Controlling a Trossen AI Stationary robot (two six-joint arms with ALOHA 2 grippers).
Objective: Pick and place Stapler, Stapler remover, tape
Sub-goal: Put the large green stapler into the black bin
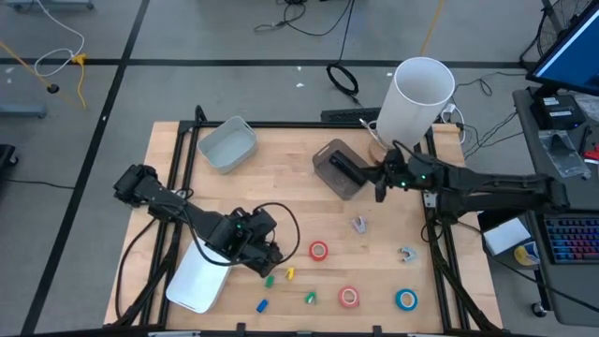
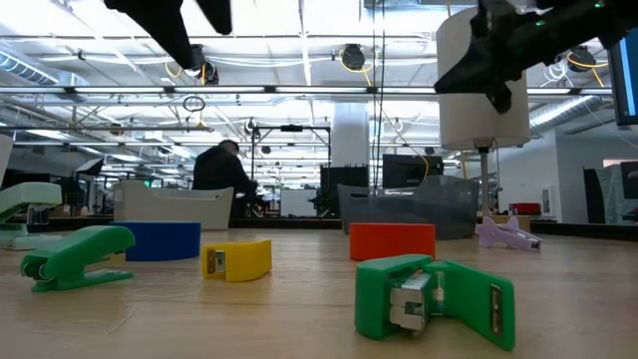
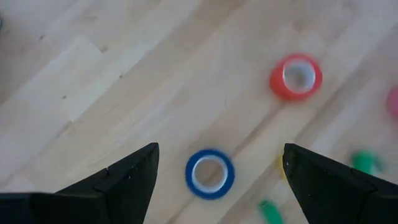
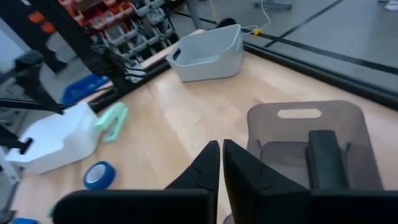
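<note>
Overhead view of a wooden table (image 1: pixel 281 168). A black stapler (image 1: pixel 347 169) lies in a smoky grey bin (image 1: pixel 334 173) at about one o'clock from the table's centre, its long axis running ten o'clock to four o'clock. The right gripper (image 1: pixel 379 190), fingers pressed shut and empty, hangs just beside the bin. The left gripper (image 1: pixel 274 257), fingers spread wide and empty, hovers at seven o'clock near a white bin (image 1: pixel 197 281). Tape rolls lie flat: a red one (image 1: pixel 319 250), a pink one (image 1: pixel 348 297), two blue ones (image 1: pixel 405 300).

Four tape rolls (image 1: pixel 319 250), three bins (image 1: pixel 227 144)
</note>
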